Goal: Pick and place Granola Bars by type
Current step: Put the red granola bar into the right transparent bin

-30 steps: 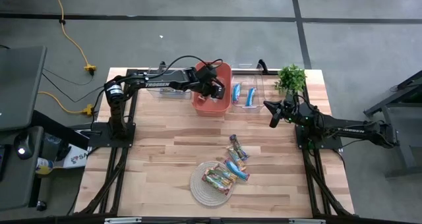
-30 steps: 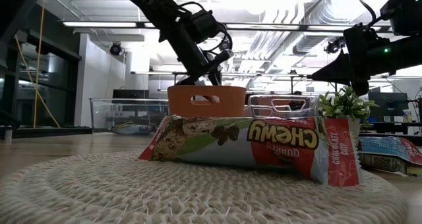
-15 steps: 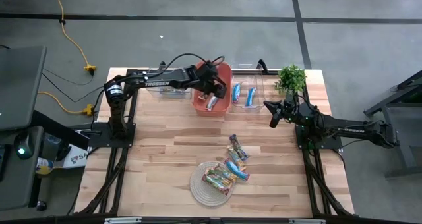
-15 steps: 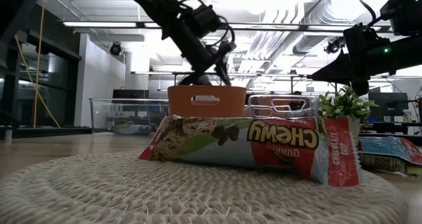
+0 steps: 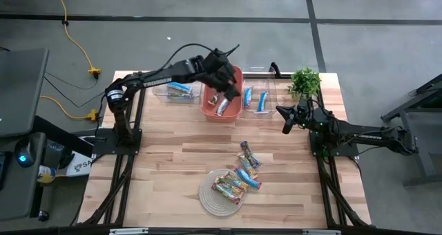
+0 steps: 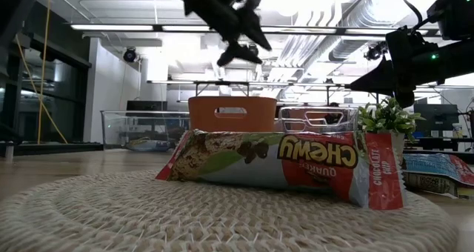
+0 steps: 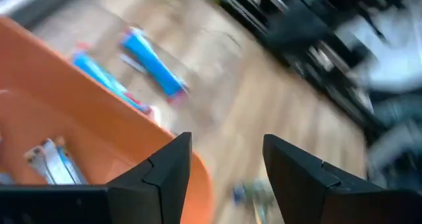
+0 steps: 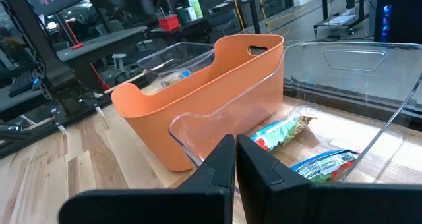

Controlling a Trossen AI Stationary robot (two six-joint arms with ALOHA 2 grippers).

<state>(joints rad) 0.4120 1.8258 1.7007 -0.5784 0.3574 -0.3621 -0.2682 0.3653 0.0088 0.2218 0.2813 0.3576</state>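
Note:
My left gripper hangs open and empty above the orange bin. A silver-wrapped bar lies flat on that bin's floor. Blue bars lie in the clear bin to the right of it. Another bar lies in the clear bin on the left. Several bars rest on the round rope mat, among them a Chewy bar. A few more lie on the table. My right gripper, shut and empty, waits in the air right of the clear bin.
A small potted plant stands at the far right corner, close behind my right gripper. The three bins line the far edge. Bare wood lies between the bins and the mat, and left of the mat.
My left gripper has risen out of the orange bin, from down inside it to well above its rim, and shifted slightly toward the table's right. A silver-wrapped bar now shows lying on the bin's floor where the gripper was. My right arm has kept still.

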